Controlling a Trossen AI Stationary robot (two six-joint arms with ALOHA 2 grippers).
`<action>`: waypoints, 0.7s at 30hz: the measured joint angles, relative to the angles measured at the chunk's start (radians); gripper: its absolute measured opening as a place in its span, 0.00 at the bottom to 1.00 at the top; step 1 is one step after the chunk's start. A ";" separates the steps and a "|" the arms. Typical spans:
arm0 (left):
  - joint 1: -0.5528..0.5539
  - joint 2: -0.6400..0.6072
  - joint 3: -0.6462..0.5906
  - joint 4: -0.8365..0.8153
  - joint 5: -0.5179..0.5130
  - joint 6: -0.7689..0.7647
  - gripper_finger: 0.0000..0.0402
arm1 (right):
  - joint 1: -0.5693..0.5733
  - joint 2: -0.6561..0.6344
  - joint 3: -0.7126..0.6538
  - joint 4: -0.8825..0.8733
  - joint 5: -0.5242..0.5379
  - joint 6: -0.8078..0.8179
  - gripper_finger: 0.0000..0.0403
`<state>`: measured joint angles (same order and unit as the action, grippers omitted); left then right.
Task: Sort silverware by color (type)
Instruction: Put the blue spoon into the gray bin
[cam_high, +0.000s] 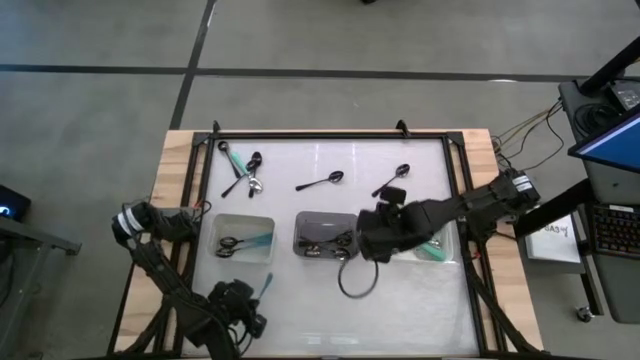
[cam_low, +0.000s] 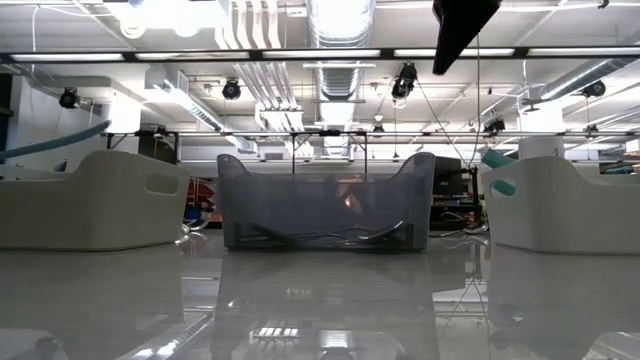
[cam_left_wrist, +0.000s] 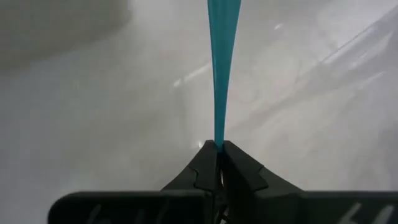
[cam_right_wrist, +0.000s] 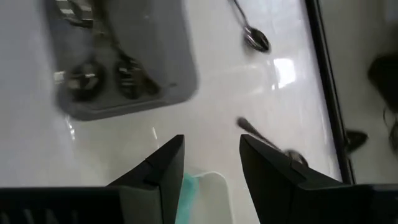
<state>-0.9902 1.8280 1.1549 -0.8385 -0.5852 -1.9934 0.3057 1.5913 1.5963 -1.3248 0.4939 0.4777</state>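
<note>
My left gripper (cam_left_wrist: 217, 149) sits at the near edge of the table, its fingers pinched fully together on the handle of a blue spoon (cam_left_wrist: 219, 68). The handle runs straight out ahead from between the fingertips, over bare white table (cam_left_wrist: 93, 124). In the high view that same spoon (cam_high: 266, 287) pokes out just beyond the gripper (cam_high: 250, 310), short of the left tray (cam_high: 245, 240).

My right gripper (cam_right_wrist: 211, 158) hangs with its fingers part open and nothing between them. Directly under the fingertips I see the rim of the right tray (cam_right_wrist: 208, 190) with something mint-green (cam_right_wrist: 189, 185) in it. Just beyond the one finger (cam_right_wrist: 267, 165) lies a black spoon (cam_right_wrist: 267, 143) on the table, and further out past it another black spoon (cam_right_wrist: 249, 31). Off to the other side, beyond the other finger, is the grey middle tray (cam_right_wrist: 161, 68) holding a few shiny metal spoons (cam_right_wrist: 84, 78).

From above, the left tray holds two blue-handled spoons. Farther back on the table, well away from both grippers, lie a green spoon (cam_high: 231, 157), two spoons beside it (cam_high: 250, 172), and one more black spoon (cam_high: 322, 182) near the centre.
</note>
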 joint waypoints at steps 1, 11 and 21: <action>0.011 -0.001 0.000 0.000 -0.029 0.032 0.00 | -0.021 0.000 0.000 -0.007 -0.015 0.007 0.37; 0.180 -0.054 0.004 0.015 -0.367 0.384 0.00 | -0.178 0.000 0.000 0.018 -0.128 -0.059 0.37; 0.421 -0.233 0.003 0.025 -0.337 0.903 0.00 | -0.323 0.000 0.000 0.113 -0.129 -0.219 0.37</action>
<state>-0.5696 1.5947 1.1576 -0.8133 -0.9224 -1.0900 -0.0177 1.5913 1.5959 -1.2114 0.3645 0.2590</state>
